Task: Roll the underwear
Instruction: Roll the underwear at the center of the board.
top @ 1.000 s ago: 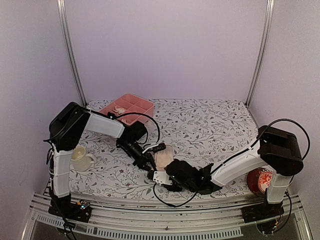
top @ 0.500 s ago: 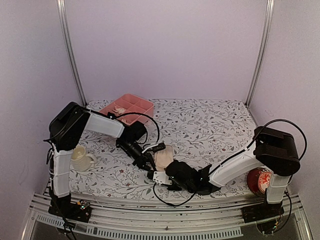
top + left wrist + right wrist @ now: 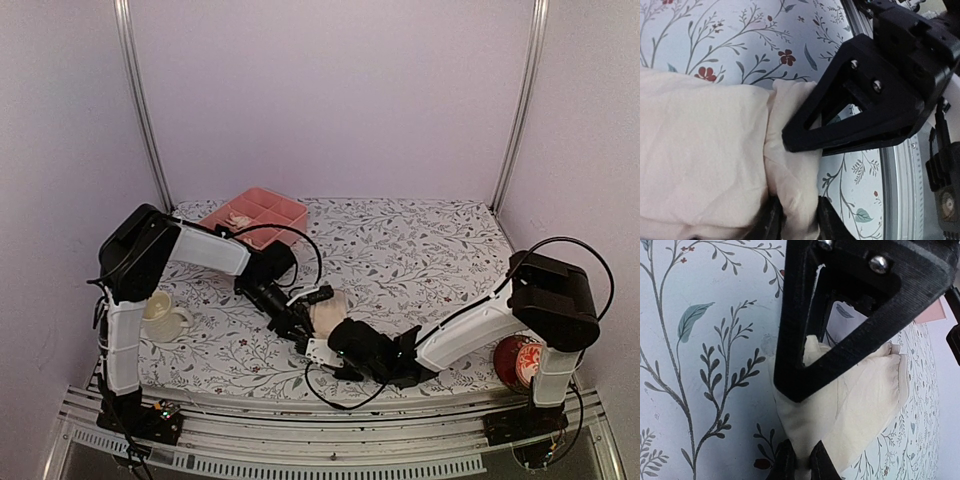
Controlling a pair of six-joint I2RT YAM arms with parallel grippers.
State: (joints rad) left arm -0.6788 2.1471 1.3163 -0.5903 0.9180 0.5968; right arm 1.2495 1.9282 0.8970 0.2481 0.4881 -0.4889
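The pale peach-beige underwear [image 3: 327,313] lies on the floral cloth near the front middle, between both grippers. It fills the left wrist view [image 3: 700,150] and shows in the right wrist view [image 3: 855,405]. My left gripper [image 3: 303,325] is partly open around a rolled fold at its near edge [image 3: 795,220]. My right gripper [image 3: 322,350] is shut on the corner of the same garment [image 3: 802,462]. Each wrist view shows the other gripper's black fingers [image 3: 865,110] over the fabric. The olive-brown underwear is out of view.
A pink compartment tray [image 3: 255,215] stands at the back left with a pale item in it. A cream mug [image 3: 160,315] sits at the left by the left arm. A red round object [image 3: 518,362] sits at the right by the right arm's base. The table's metal front rail [image 3: 330,440] is close.
The right gripper has shifted slightly left and forward toward the garment; the left gripper and the fabric have barely moved.
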